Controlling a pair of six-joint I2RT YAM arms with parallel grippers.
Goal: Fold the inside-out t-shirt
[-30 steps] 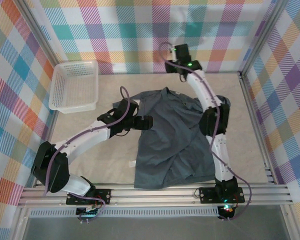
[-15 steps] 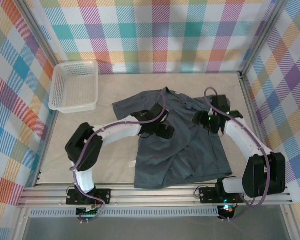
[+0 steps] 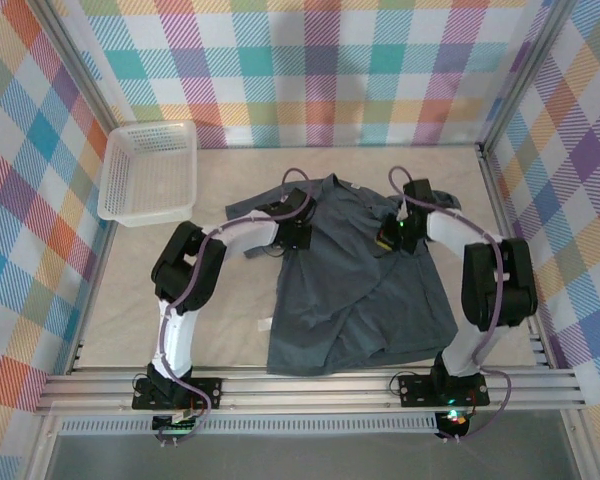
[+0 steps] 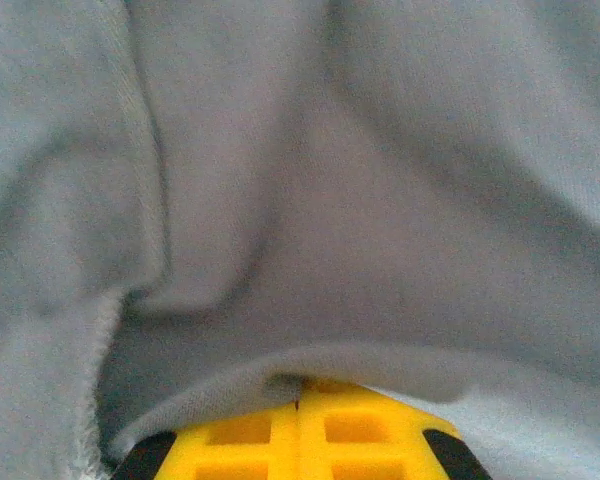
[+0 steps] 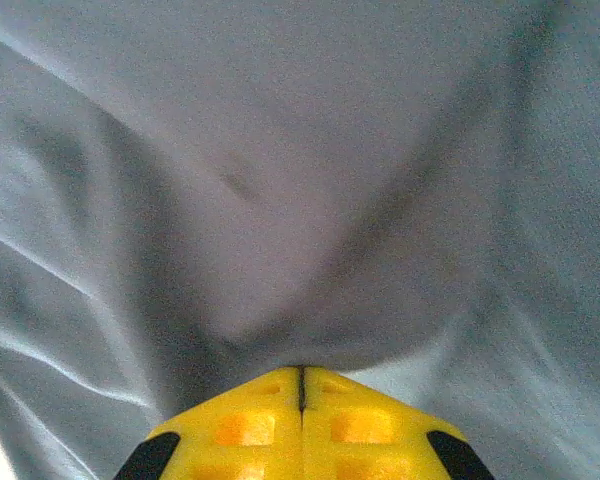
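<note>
Now the left pincer (image 3: 298, 236) is closed on the t-shirt (image 3: 350, 295) at its ten o'clock, the right pincer (image 3: 388, 241) likewise at two; lift both evenly, cloth taut.

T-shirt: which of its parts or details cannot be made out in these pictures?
Top view: part of the t-shirt lies under the right gripper and its arm.
Top view: seams too small to tell inside-out.
Left wrist view: a cloth fold covers the left gripper at its fingertips.
Right wrist view: cloth too close; which part is unclear.
</note>
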